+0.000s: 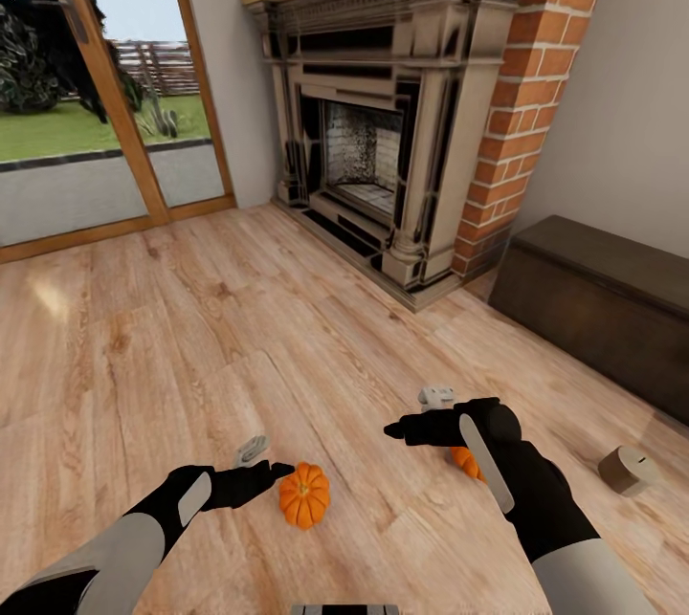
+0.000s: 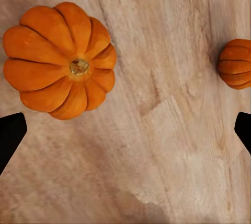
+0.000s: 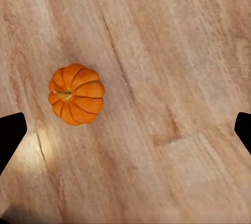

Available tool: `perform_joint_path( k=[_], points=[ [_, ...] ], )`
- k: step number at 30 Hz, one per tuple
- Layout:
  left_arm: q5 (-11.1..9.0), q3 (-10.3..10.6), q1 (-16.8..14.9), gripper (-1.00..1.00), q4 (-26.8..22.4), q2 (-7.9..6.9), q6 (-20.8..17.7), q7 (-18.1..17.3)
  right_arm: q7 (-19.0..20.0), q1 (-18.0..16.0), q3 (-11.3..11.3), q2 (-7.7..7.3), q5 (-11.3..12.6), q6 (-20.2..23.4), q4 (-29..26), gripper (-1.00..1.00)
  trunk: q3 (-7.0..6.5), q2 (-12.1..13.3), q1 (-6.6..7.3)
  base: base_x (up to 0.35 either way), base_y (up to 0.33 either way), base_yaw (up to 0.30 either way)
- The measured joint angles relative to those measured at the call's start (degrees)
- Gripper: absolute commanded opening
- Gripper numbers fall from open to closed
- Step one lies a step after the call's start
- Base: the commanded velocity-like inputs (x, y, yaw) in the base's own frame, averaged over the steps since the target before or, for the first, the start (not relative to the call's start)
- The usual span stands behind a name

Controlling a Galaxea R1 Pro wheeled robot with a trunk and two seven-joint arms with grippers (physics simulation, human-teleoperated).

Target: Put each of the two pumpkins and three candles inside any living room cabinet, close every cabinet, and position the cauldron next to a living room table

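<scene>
Two orange ribbed pumpkins lie on the wooden floor. One pumpkin (image 1: 304, 494) sits just right of my left gripper (image 1: 263, 460), which hovers open above the floor; the left wrist view has this pumpkin (image 2: 60, 59) large and off to one side of the open fingers (image 2: 10, 135), with the other pumpkin (image 2: 238, 63) at the picture's edge. The second pumpkin (image 1: 465, 462) is half hidden under my right arm. My right gripper (image 1: 419, 412) is open above the floor, and its wrist view has a pumpkin (image 3: 76, 93) lying apart from the fingertips (image 3: 10, 138). A beige candle (image 1: 627, 470) stands upright at the right. The dark cabinet (image 1: 603, 309) stands shut by the right wall.
A large stone fireplace (image 1: 383, 118) with a brick chimney breast (image 1: 536, 89) stands ahead. A glass door (image 1: 86, 98) with a wooden frame opens onto a garden at the left. Wooden floor (image 1: 191, 328) stretches between me and both.
</scene>
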State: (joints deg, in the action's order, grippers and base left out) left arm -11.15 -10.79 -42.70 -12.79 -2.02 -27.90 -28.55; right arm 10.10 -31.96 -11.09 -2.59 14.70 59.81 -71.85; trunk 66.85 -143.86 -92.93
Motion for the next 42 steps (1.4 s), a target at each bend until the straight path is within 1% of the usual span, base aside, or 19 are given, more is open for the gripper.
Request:
perform_joint_path(
  k=[14, 37, 42],
  points=[
    [0.0, 0.0, 0.0, 1.00, 0.0, 0.00, -0.1, -0.2, 0.0, 0.0, 0.0, -0.01, 0.0, 0.0, 0.0, 1.00, 3.10, -0.2, -0.36, 0.000, 0.000, 0.000],
    [0.0, 0.0, 0.0, 1.00, 0.0, 0.10, 0.0, 0.5, 0.0, 0.0, -0.1, -0.01, 0.0, 0.0, 0.0, 1.00, 3.11, -0.2, -0.36, 0.001, 0.000, 0.000],
    [-0.1, 0.1, 0.0, 1.00, 0.0, 0.09, -0.1, 0.5, 0.0, 0.0, -0.1, -0.01, 0.0, 0.0, 0.0, 1.00, 3.11, -0.2, -0.33, 0.206, -0.120, 0.000]
  ],
)
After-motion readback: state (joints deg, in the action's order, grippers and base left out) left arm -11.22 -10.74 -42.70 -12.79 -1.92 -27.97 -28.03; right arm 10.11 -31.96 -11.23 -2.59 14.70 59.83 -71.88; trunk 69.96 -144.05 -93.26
